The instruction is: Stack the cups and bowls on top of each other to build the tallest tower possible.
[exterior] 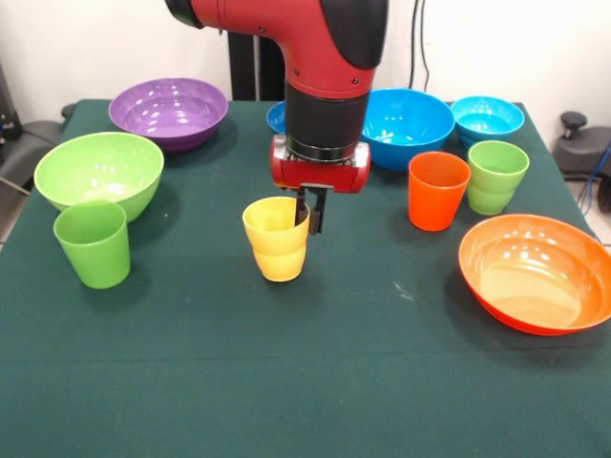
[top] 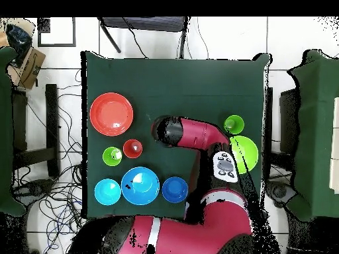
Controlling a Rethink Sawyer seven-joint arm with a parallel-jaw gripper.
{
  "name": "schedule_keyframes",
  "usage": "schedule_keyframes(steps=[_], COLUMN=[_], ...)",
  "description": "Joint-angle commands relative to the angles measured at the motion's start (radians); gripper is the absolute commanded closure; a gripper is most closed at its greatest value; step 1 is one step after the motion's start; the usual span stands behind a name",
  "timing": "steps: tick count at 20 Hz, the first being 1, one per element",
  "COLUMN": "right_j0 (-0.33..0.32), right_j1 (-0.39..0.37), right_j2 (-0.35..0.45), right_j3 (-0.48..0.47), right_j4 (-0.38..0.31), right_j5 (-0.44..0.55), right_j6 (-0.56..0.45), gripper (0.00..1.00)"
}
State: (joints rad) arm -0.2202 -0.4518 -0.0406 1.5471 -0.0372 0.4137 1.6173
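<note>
Hand closed on the yellow cup's rim, one finger inside, one outside. Cup stands upright on the bench directly under the hand, apart from the bowls.

Red and black Sawyer arm comes down from the top of the front view, elbow bent, the last link pointing straight down. Below the black cylindrical wrist section sits a red oval flange, level, and under it the small black two-finger gripper, hanging vertical. Fingers are dark, thin, close together with only a narrow gap, one at the rim of the yellow stepped plastic cup; contact not clear. From overhead the arm reaches across the table, hiding the gripper.
</note>
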Motion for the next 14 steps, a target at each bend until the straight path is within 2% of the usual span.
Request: schedule_keyframes(steps=[1,14], right_j0=[-0.01,-0.026], right_j1=[0.042,0.041], right_j2=[0.112,0.128], right_j3=[-0.054,-0.039], right_j4=[-0.003,-0.006], right_j5=[0.018,0.002], right_j6=[0.065,0.064], gripper=[1.0,1.0])
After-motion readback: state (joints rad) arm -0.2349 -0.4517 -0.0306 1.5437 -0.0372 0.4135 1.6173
